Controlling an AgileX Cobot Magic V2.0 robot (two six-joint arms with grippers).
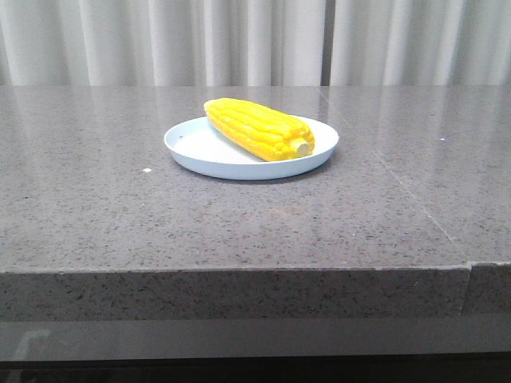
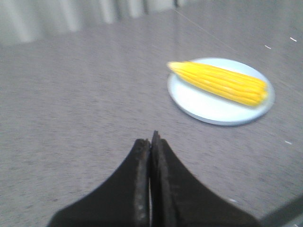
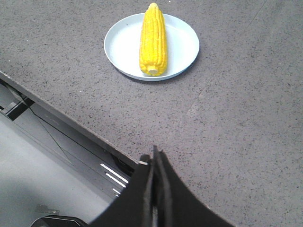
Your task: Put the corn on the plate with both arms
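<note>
Item: corn (image 1: 257, 128), lying diagonally across the plate (image 1: 192, 148) mid-tabletop (image 1: 96, 215), stub end near-right; left hand (image 2: 151, 142) and right hand (image 3: 154, 158) both closed, empty, well apart from it; placement seemingly done, so retreat clear without nudging the plate.

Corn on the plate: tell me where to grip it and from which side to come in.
Grip the corn across its thick middle, coming from above with the fingers straddling its width. It lies flat on the plate, pale stub end toward the table's front edge and tapered tip toward the curtain. The raised rim would likely block a low sideways approach, and the tip probably offers a poorer hold.
</note>
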